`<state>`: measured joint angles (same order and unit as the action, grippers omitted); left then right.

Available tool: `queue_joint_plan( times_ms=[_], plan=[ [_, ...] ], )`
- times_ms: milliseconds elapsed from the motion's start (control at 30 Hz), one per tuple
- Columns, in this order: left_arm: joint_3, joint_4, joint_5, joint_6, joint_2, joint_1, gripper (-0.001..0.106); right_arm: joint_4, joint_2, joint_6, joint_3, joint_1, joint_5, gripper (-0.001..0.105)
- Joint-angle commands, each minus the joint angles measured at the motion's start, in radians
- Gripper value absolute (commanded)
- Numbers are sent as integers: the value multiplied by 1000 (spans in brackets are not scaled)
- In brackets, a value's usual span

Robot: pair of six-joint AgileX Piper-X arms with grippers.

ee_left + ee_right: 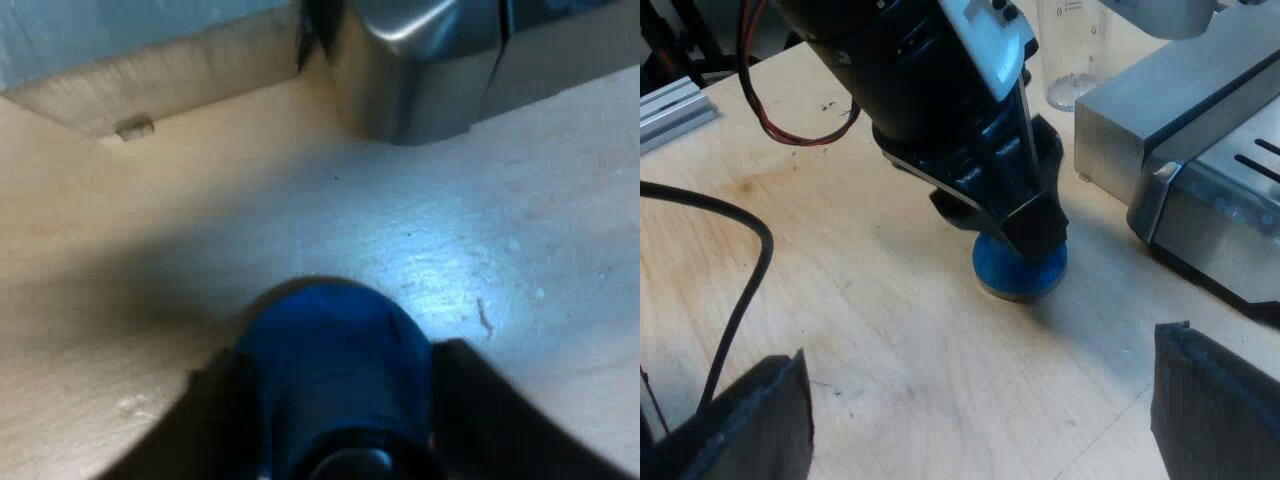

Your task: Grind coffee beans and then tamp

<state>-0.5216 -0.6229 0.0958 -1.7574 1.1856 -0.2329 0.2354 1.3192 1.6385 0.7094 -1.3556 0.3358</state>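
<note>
From my left wrist, my left tool [338, 375] is pinching the blue tamper [330, 335] from both sides, low over the wooden counter [480, 220] and near the machine [420, 70]. I judge this grip is meant for lifting it upright. From my right wrist, my right tool [980, 360] hangs spread and empty above bare wood, probably free for the grinding step, and it faces the tamper held in my left tool beside the machine, with the glass [1072, 50] beyond it by the machine's corner.
</note>
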Motion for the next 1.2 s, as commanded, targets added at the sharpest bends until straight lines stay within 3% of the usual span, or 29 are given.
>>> queue_joint_plan(
  times_ms=[33,100,400,600,867,1033,1200],
  plan=[
    [-8,-17,-1,7,1,0,15,8,-5,4,6,0,4,70],
    [-8,-34,-1,12,-9,0,0,8,-5,4,6,0,4,70],
    [-8,-91,-3,12,-202,0,0,15,-5,4,6,0,6,70],
    [-8,-130,13,12,-328,-17,0,13,-10,21,6,0,86,70],
    [-15,-186,20,12,-516,-112,0,-226,-128,26,1,0,109,70],
    [-70,-188,121,12,-566,-113,0,-278,-222,20,-58,0,119,70],
    [-122,-188,126,12,-565,-159,0,-278,-298,-3,-141,0,196,70]
  ],
)
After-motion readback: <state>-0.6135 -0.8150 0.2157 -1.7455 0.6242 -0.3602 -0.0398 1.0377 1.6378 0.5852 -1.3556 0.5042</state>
